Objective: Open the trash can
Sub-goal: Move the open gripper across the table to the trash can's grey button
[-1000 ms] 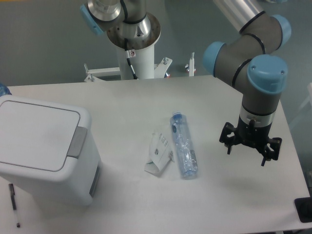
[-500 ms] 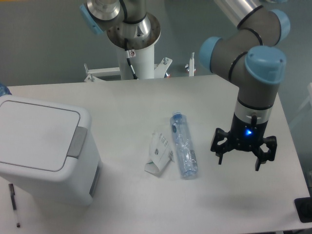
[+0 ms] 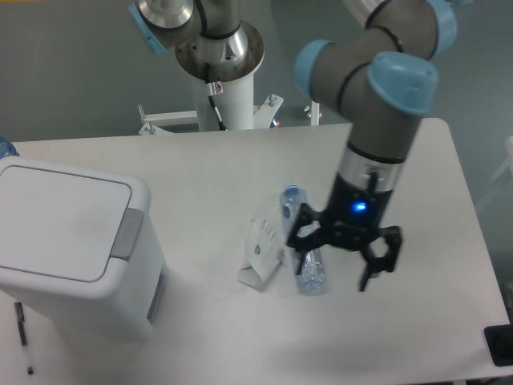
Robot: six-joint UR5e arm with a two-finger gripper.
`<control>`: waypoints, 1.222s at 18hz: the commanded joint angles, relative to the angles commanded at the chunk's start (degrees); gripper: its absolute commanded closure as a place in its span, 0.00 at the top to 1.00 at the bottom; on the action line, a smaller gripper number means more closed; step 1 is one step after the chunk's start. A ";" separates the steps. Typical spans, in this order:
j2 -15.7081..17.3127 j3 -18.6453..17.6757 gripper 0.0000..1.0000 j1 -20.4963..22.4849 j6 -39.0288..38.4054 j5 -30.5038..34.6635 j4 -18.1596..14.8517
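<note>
Two fingers (image 3: 301, 236) of the gripper (image 3: 343, 255) are spread apart, holding nothing, above the clear bottle (image 3: 304, 241) lying on the worktop (image 3: 200, 168). Just left of the bottle lies a white carton (image 3: 261, 253). Well left of the bottle stands the trash can (image 3: 68, 241), lid shut, grey tab (image 3: 128, 234) facing the bottle.

Trash can (image 3: 68, 241) left; carton (image 3: 260, 250) beside bottle (image 3: 303, 241) centre.

Arm bent downward, wrist lit blue, gripper (image 3: 345, 255) with fingers (image 3: 375, 265) spread wide apart, empty.
</note>
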 joint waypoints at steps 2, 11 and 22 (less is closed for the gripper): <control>0.62 0.00 1.00 -1.24 -3.60 -2.81 0.00; 4.66 -1.23 1.00 -5.01 -12.75 -5.28 -0.17; 8.09 -7.03 1.00 -6.25 -14.25 -3.79 0.00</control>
